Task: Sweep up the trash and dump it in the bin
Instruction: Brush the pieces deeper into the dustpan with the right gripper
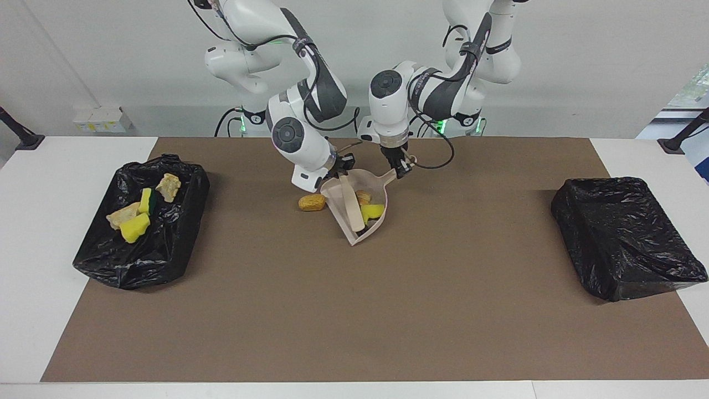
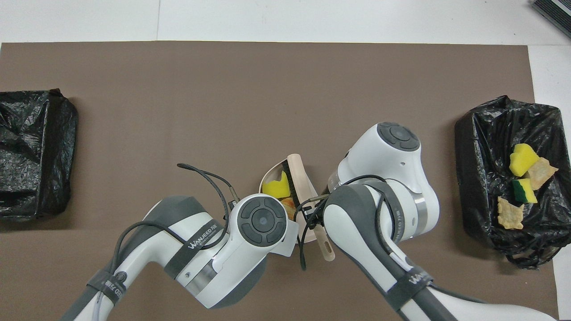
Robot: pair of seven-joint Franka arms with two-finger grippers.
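Golden-brown bread scrap (image 1: 312,202) lies lengthwise along desk beside dustpan (image 1: 353,235); right gripper (image 1: 339,169) clenched on brush (image 1: 352,209), left gripper (image 1: 402,166) on dustpan handle

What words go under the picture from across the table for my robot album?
Right gripper brushes scraps into the dustpan held by the left gripper; one bread piece missed.

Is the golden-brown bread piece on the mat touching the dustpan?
Touching. In the facing view, no brown mat shows between the bread piece and the dustpan rim beside it. The overhead view hides that piece under the right arm.
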